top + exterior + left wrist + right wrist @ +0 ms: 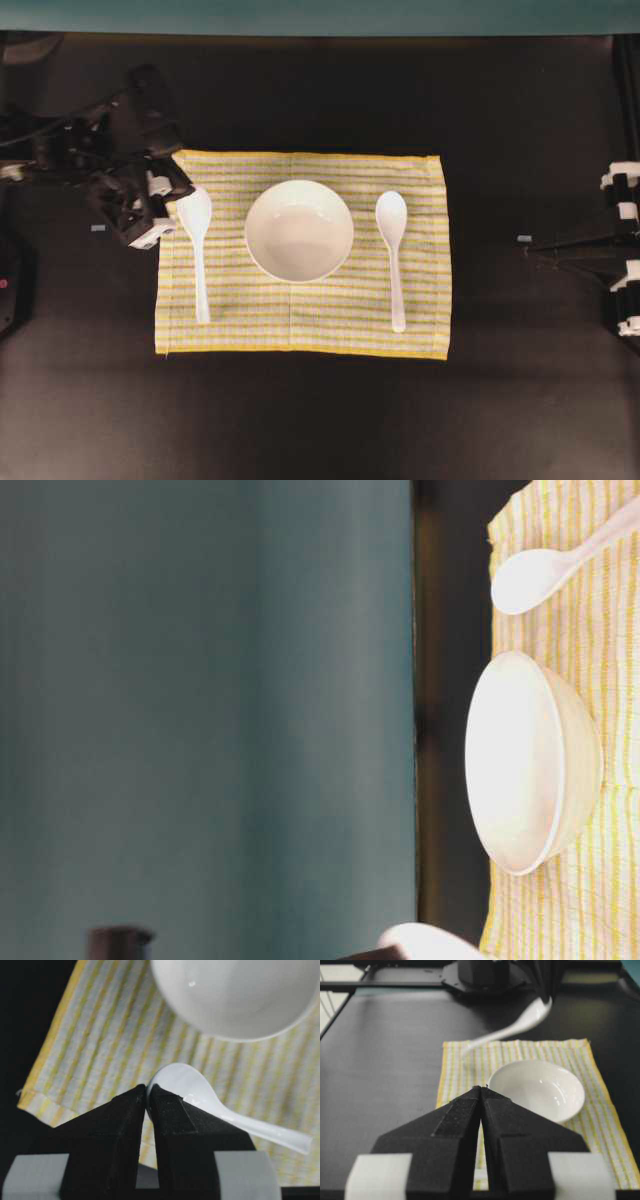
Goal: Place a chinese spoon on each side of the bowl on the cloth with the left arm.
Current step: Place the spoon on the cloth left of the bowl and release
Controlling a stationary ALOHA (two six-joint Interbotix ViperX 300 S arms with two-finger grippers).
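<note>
A white bowl [299, 230] sits in the middle of the striped cloth [330, 320]. One chinese spoon [393, 250] lies flat on the cloth to the bowl's right. The other spoon [198, 255] is to the bowl's left, handle toward the near edge. My left gripper [170, 210] is shut on the rim of that spoon's scoop [200, 1095], the jaws pinching it [147, 1089]. In the right wrist view this spoon [520, 1022] looks tilted, scoop raised and handle tip down on the cloth [460, 1075]. My right gripper [481, 1087] is shut on nothing, off the cloth's right side.
The cloth lies on a dark table [320, 420]. The left arm's black body [90, 150] stands off the cloth's far left corner. The right arm [625, 250] stays at the table's right edge. A teal wall [200, 720] runs behind the table.
</note>
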